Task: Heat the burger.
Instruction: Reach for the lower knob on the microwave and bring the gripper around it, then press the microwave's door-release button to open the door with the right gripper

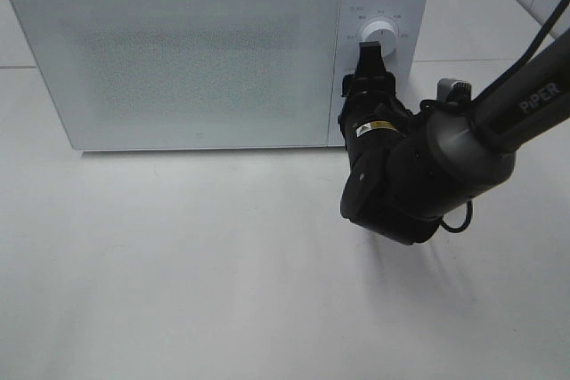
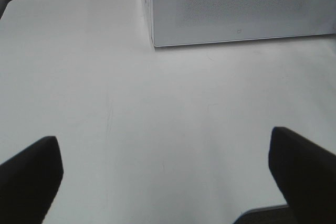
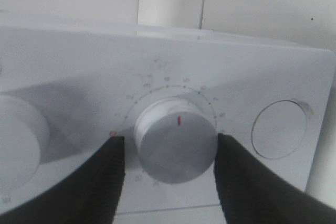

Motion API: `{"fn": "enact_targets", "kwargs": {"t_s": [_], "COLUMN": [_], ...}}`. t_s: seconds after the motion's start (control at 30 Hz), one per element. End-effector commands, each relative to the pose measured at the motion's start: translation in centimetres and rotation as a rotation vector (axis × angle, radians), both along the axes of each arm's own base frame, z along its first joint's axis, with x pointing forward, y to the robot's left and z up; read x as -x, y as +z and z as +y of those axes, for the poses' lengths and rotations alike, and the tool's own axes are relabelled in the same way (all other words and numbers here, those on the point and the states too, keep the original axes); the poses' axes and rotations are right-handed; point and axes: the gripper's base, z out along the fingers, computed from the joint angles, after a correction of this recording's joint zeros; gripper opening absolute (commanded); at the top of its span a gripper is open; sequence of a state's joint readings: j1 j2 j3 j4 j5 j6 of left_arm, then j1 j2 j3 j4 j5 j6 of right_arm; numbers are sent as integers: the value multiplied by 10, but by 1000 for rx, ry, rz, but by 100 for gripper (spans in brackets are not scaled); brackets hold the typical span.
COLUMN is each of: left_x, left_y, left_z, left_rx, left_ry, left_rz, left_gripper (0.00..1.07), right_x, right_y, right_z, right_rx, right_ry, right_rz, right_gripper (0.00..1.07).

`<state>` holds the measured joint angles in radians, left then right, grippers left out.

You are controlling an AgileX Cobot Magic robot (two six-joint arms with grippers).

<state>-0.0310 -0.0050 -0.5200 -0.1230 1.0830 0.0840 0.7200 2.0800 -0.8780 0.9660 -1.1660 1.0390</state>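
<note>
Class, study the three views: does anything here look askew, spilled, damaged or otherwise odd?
Nothing stands out. The microwave sits flat on the table with its door shut, no spill or damage shows, and the right gripper straddles one dial squarely. The burger is not in view.

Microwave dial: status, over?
Left gripper open, idle over table. Right gripper: jaws straddle the dial, gap on one side. Burger not in view; microwave door shut. No obstruction seen.

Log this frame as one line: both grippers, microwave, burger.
right gripper: astride dial, gap on one side | left gripper: open, above table | microwave: door shut | burger: not in view
</note>
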Motion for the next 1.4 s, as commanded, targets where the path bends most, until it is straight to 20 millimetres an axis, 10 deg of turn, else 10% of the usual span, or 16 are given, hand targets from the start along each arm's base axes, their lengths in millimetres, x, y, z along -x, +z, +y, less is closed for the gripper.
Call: {"fn": "enact_targets", "kwargs": {"t_s": [0.03,0.3,0.9,1.4], "left_x": [2,2,2,2], "left_y": [0,0,0,0], "left_z": [0,0,0,0], "left_rx": [7,7,7,7], "left_ry": [1,1,1,1], "left_rz": [-26,-26,-26,-26], "left_gripper": [100,100,100,100], "right_x": [2,25,61,91], "right_y": [19,16,50,66], "right_z": [6,-2,-19,-57], "right_rx": [90,305,947,1159], "right_ry": [89,248,937,1415], "right_rz": [-71,115,325,493], "right_gripper": [59,76,76,75]}}
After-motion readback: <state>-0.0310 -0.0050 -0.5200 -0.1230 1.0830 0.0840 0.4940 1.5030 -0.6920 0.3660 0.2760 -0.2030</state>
